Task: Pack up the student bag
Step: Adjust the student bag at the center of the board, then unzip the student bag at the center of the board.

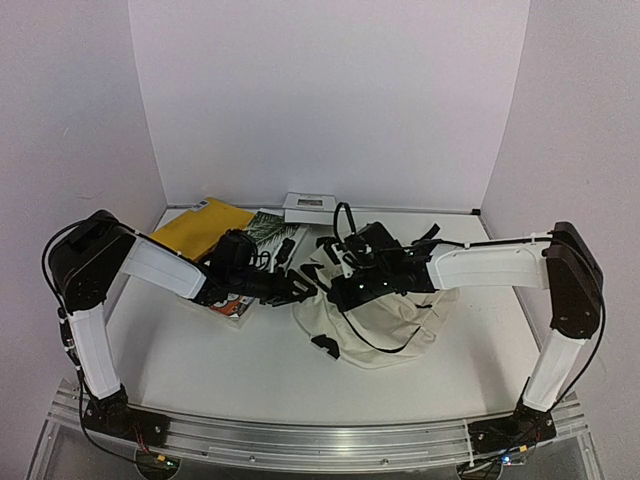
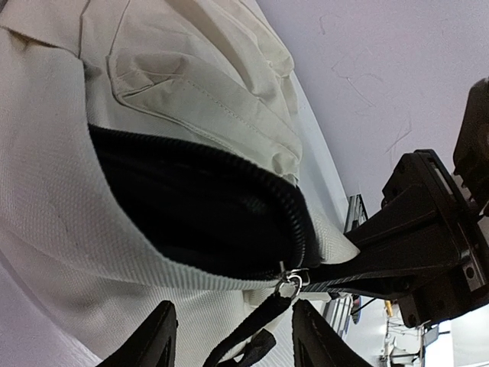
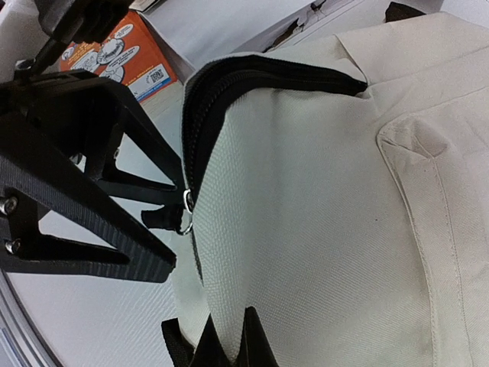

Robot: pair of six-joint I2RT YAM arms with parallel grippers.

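White links [image 1: 160, 265], black joints [image 1: 85, 258], apparently textured fingers [image 3: 76, 256]

The right claw [image 3: 229, 340] is cut off at 6 o'clock of its wrist view, grip unclear. The bag [image 2: 191, 76] is too dark inside to read. At its 9 o'clock, the left arm [image 1: 165, 268] half-hides a book [image 1: 237, 305].

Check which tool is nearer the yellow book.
Left. The left tool sits between the yellow book and the student bag; the right tool is farther off, on the bag's fabric.
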